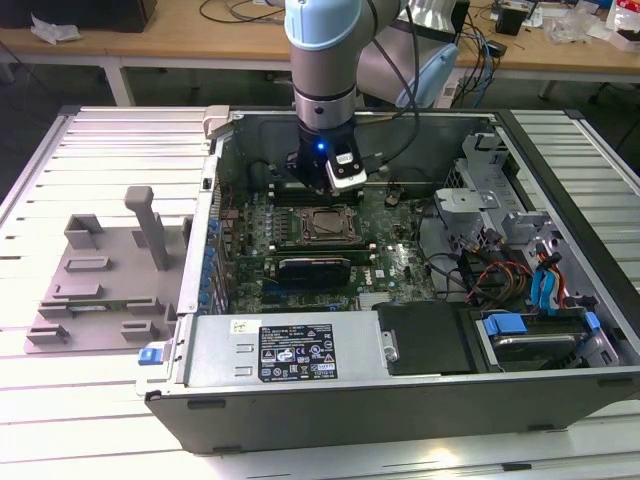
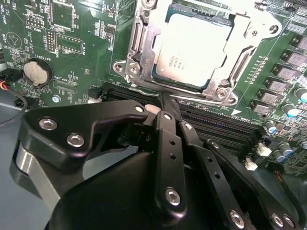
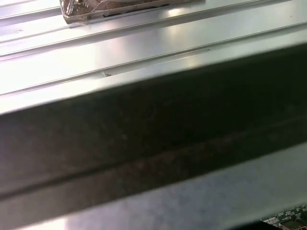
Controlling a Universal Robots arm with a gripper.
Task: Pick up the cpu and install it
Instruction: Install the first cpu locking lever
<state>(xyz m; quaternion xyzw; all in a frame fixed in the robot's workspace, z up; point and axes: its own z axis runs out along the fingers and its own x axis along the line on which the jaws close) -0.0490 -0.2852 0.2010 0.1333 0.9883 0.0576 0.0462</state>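
1. Computer case (image 1: 300,350) lies open on its side, green motherboard (image 1: 395,265) exposed.
2. Gripper (image 2: 163,103) hangs just beside the socket (image 2: 144,57), fingers drawn together, holding nothing.
3. Cpu (image 2: 192,48) sits in the socket frame; if it's not fully seated, any nudge risks bent contacts.

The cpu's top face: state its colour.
Pale silver-grey metal, with small dark print. The cpu shows best in the second wrist view, seated in the socket.
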